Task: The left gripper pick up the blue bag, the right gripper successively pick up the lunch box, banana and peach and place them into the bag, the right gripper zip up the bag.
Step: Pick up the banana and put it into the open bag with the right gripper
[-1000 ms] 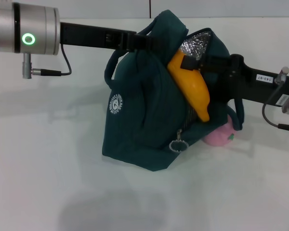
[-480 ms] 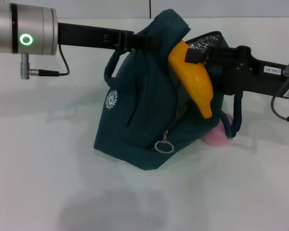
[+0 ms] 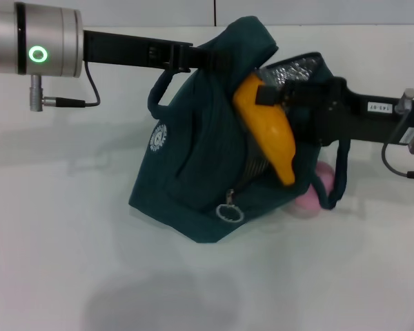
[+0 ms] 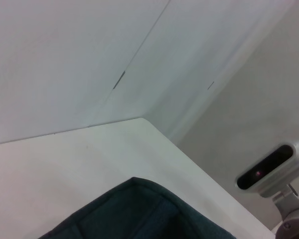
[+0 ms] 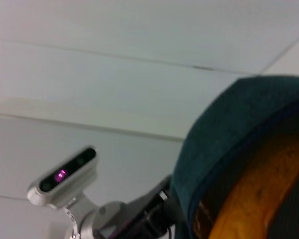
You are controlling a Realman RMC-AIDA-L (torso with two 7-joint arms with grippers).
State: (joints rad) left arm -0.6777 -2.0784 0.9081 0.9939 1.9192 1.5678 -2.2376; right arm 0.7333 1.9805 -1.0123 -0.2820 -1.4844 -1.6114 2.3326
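The blue bag (image 3: pixel 193 158), dark teal with a silver lining, hangs tilted from its top edge, and my left gripper (image 3: pixel 205 58) is shut on that edge. Its lower corner rests on the table. My right gripper (image 3: pixel 270 94) is shut on the upper end of the banana (image 3: pixel 270 138), which points down into the bag's open mouth. The pink peach (image 3: pixel 308 201) lies on the table behind the bag's right side, partly covered. The lunch box is hidden. Bag fabric (image 4: pixel 139 214) fills the left wrist view's lower part. The right wrist view shows the bag (image 5: pixel 224 129) and the banana (image 5: pixel 254 199).
A metal zip ring (image 3: pixel 229 214) dangles at the bag's front. A dark carry strap (image 3: pixel 339 172) loops down beside the peach. White table (image 3: pixel 90 262) spreads in front and to the left. A camera on my other arm appears in each wrist view.
The bag's bottom has swung to the left and the bag tilts more. The right gripper has barely moved and still holds the banana in the opening.
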